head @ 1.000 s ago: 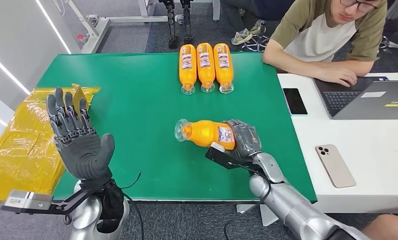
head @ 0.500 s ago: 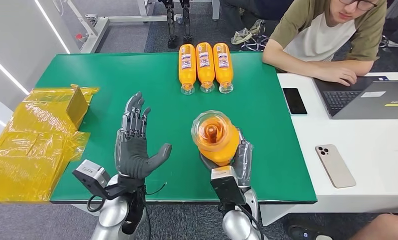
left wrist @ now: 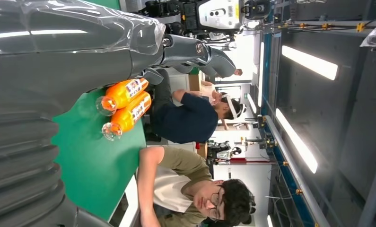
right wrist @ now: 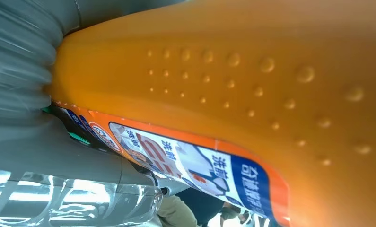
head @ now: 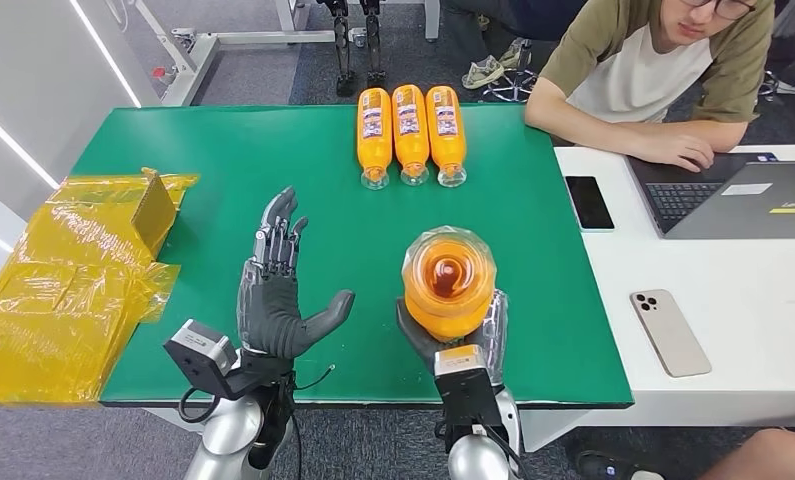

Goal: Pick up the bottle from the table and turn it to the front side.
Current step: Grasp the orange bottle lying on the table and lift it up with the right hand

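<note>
A green desk seen from above. The robot's right hand grips an orange bottle and holds it above the desk's near edge, one end pointing up toward the camera. In the right wrist view the bottle's dimpled orange side and blue-and-white label sit against the hand. The left hand is raised beside it, empty, palm facing the bottle, fingers apart and pointing away from the robot. Three more bottles lie side by side at the desk's far edge. Yellow plastic wrapping lies at the left. A person sits at a white desk to the right with a laptop and two phones.
</note>
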